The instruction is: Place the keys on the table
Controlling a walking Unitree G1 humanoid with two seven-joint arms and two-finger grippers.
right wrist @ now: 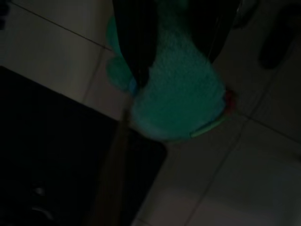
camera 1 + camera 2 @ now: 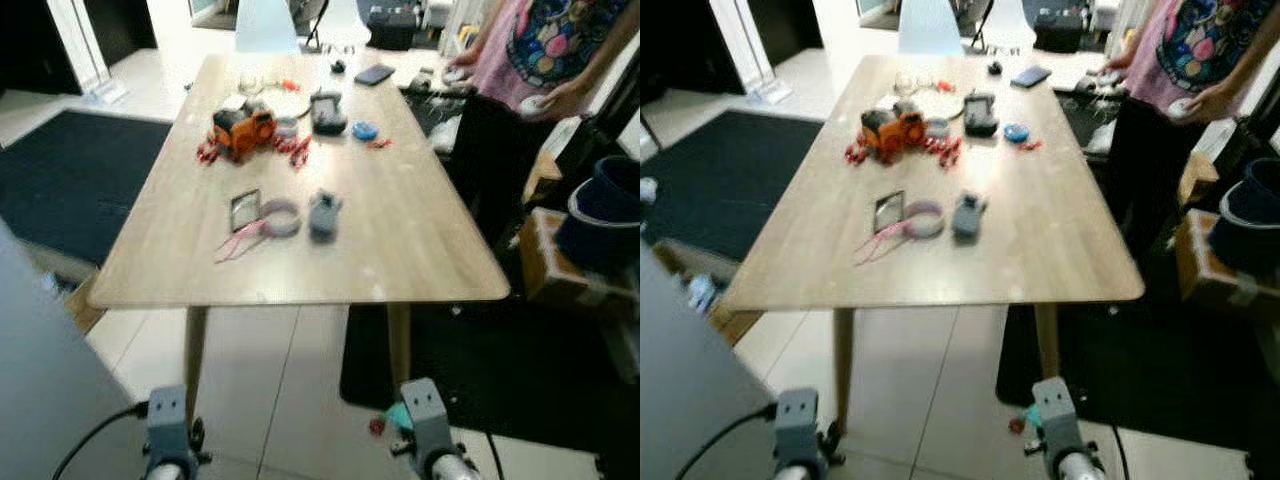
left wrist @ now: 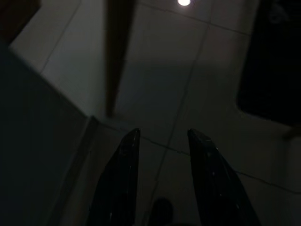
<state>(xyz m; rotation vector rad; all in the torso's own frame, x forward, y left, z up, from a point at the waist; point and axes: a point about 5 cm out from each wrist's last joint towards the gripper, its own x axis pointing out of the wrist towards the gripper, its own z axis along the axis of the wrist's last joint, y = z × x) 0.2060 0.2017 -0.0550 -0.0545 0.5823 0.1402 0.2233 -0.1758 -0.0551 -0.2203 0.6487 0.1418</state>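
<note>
The wooden worktop (image 2: 420, 240) ahead carries an orange toy (image 2: 243, 131), a small picture frame (image 2: 245, 209), a tape roll (image 2: 281, 217), a grey gadget (image 2: 323, 214), a blue disc (image 2: 364, 130) and a phone (image 2: 374, 74). A person (image 2: 545, 60) stands at its far right corner beside a cardboard box (image 2: 555, 262). Both arms hang low over the tiled floor (image 2: 280, 400). The right claw (image 1: 176, 56) is clamped on the keys' fluffy teal fob (image 1: 176, 103), below worktop height. The left claw (image 3: 162, 136) hangs with fingers apart.
</note>
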